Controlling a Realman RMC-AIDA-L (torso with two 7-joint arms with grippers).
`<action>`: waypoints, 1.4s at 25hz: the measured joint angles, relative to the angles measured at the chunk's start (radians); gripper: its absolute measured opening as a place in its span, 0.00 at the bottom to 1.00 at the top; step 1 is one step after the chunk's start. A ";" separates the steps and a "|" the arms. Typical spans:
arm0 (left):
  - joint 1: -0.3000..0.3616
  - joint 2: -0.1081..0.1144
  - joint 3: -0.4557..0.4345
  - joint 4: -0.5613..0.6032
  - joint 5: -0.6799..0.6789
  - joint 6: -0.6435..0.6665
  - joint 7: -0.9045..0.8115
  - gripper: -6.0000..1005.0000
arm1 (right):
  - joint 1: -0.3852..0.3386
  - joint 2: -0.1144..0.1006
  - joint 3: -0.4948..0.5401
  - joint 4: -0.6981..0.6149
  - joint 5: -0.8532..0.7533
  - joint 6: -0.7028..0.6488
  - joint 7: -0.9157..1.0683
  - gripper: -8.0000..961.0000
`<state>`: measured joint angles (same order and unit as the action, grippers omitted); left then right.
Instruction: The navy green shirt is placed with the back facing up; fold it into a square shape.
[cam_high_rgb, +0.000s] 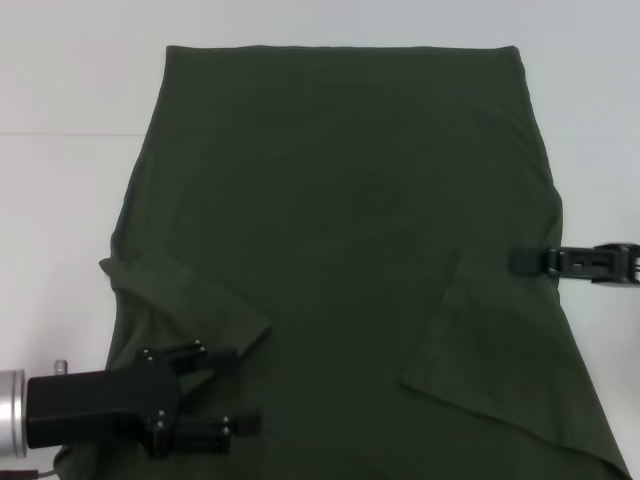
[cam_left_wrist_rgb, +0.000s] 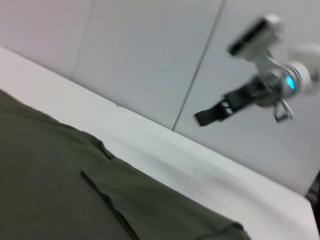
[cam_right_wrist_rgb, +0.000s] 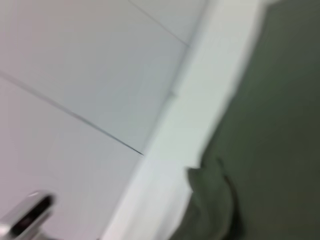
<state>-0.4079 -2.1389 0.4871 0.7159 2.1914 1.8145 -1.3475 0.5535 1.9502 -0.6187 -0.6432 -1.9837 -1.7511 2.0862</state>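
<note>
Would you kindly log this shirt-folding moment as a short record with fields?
Item: navy green shirt, spread flat on the white table
Sleeves: both folded inward over the body
Left tool: over the shirt's near left part, fingers open
Right tool: at the shirt's right edge, near mid-length; grip unclear
Fold state: not yet a square

Left pincer sits at the lower left of the head frame, fingers spread apart, pointing right; right pincer reaches in from the right edge at mid-height, pointing left
</note>
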 joint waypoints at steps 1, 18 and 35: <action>-0.002 0.002 -0.011 -0.004 0.000 0.005 -0.033 0.90 | -0.016 0.005 0.008 0.010 0.019 -0.016 -0.068 0.59; -0.003 0.109 -0.174 0.100 0.085 0.135 -0.857 0.90 | -0.175 0.137 0.024 0.040 -0.024 0.016 -1.067 0.73; -0.081 0.163 -0.152 0.164 0.456 0.090 -1.051 0.89 | -0.168 0.137 0.016 0.085 -0.026 0.074 -1.163 0.97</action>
<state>-0.4886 -1.9764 0.3348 0.8800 2.6477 1.9041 -2.3983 0.3851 2.0877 -0.6028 -0.5582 -2.0096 -1.6774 0.9235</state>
